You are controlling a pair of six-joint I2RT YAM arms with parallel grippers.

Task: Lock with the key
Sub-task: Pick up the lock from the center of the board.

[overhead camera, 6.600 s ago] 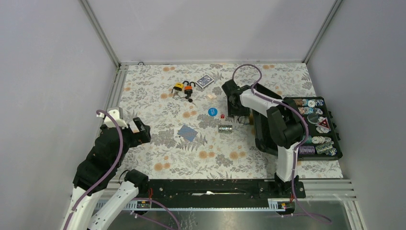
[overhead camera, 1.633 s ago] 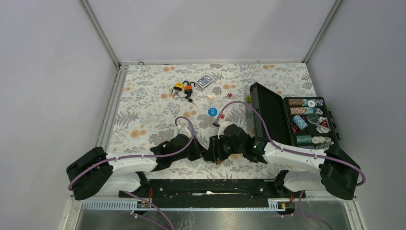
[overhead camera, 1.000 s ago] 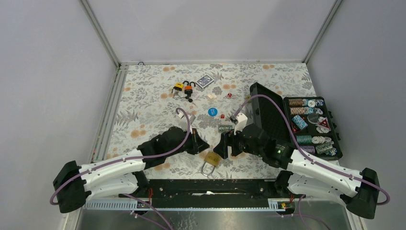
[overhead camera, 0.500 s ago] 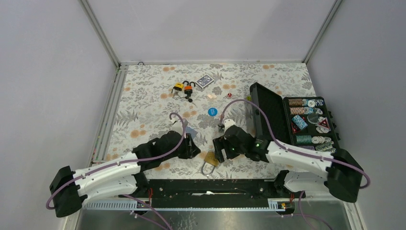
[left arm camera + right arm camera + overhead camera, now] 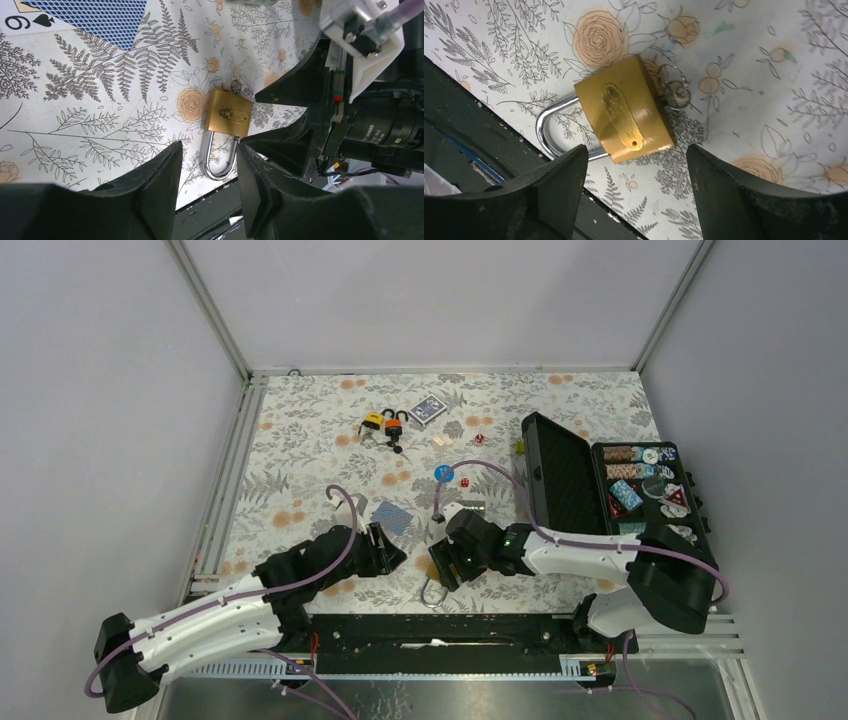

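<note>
A brass padlock lies flat on the flowered cloth close to the table's front edge. Both legs of its steel shackle reach the brass body. The key, with its small rings, sticks out of the body's far end. My right gripper hovers right over the padlock, its jaws open on either side of the body and touching nothing. My left gripper sits a little to the padlock's left, open and empty, with the padlock ahead of its fingers.
A blue-backed playing card lies behind the left gripper. Farther back are two orange padlocks, a card deck, a blue chip and a red die. An open black case of poker chips stands at the right.
My left gripper has partly closed and come down to the right, toward the padlock. My right gripper has moved toward the front and slightly leftward over the padlock, which stays on the cloth.
</note>
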